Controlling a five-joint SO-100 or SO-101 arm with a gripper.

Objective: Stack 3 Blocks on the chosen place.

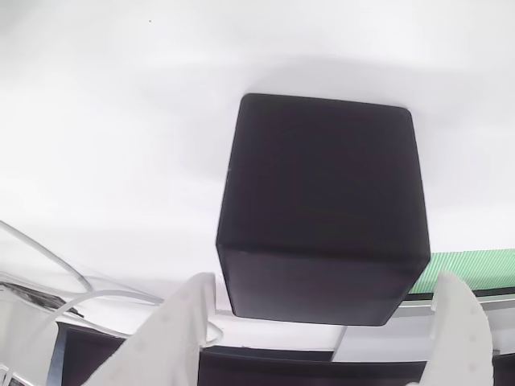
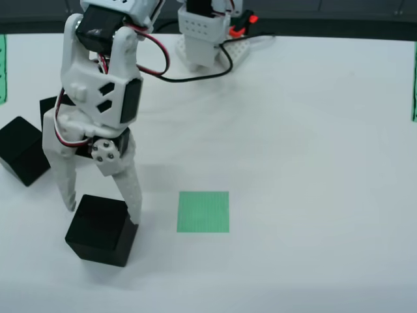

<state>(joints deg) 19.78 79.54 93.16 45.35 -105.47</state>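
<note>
Matte black plastic is seen close up in the view that rides on the claw: one block [image 1: 322, 209] sits between the two white fingers [image 1: 173, 334], whose tips flank its lower corners at 7 and 5 o'clock. A strip of green stripes is glimpsed at 4 o'clock of the block, on the white counter [image 1: 121, 121].

In the view from above, the claw [image 2: 103, 205] is spread about as wide as the block [image 2: 102, 229] and is set astride its top. The fingers do not press its sides. The green striped square [image 2: 203, 211], the chosen place, lies bare just beside the block, at its 3 o'clock. A second block [image 2: 23, 150] rests at 10 o'clock of the first, and a third [image 2: 48, 107] is partly hidden behind the arm. The arm's base [image 2: 203, 36] stands at 12 o'clock on the counter.
</note>
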